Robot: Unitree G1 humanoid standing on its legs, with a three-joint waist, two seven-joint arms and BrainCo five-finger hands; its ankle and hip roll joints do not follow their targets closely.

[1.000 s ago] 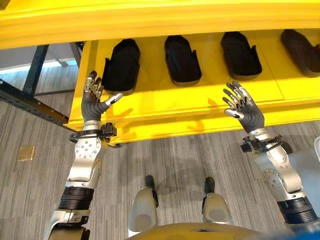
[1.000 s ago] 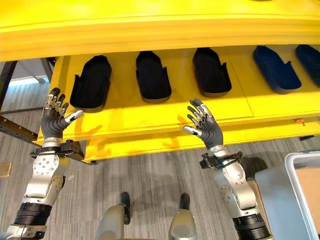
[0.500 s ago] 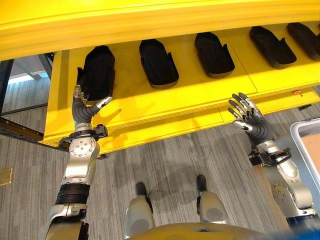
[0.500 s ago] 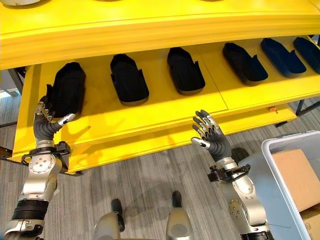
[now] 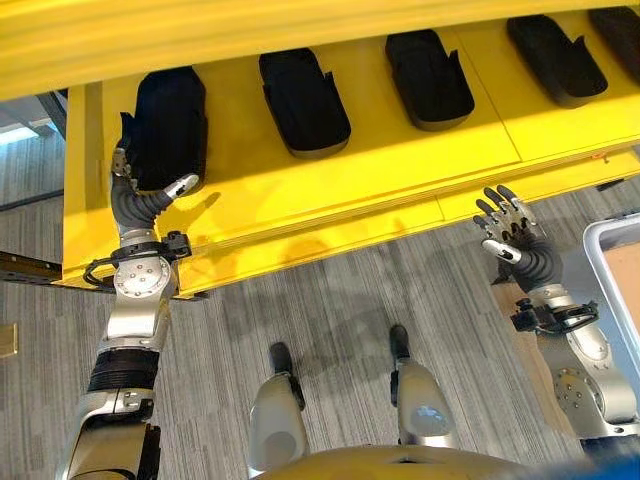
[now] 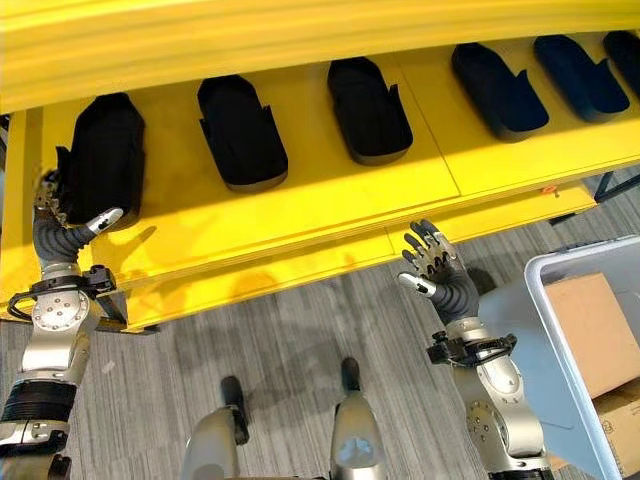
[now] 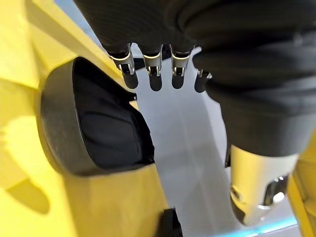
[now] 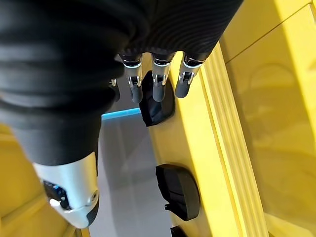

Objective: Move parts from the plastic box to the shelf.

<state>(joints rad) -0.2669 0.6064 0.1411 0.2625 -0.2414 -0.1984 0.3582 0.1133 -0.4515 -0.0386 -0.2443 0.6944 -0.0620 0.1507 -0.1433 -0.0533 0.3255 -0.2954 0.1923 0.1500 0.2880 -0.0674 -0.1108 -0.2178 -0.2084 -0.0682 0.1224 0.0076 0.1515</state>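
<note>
Left eye view: left hand (image 5: 140, 200) and right hand (image 5: 520, 245) spread wide, empty; plastic box (image 6: 560, 330) cut off

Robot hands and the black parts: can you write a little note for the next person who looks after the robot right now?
Left hand: open, empty, raised by the left end of the yellow shelf, next to the leftmost black part.
Right hand: open, empty, held over the floor in front of the shelf edge, beside the plastic box.
Done: a row of black parts already lies on the shelf.
Left: neither hand holds a part. The box shows a brown cardboard piece; whether any parts remain inside cannot be told.
</note>
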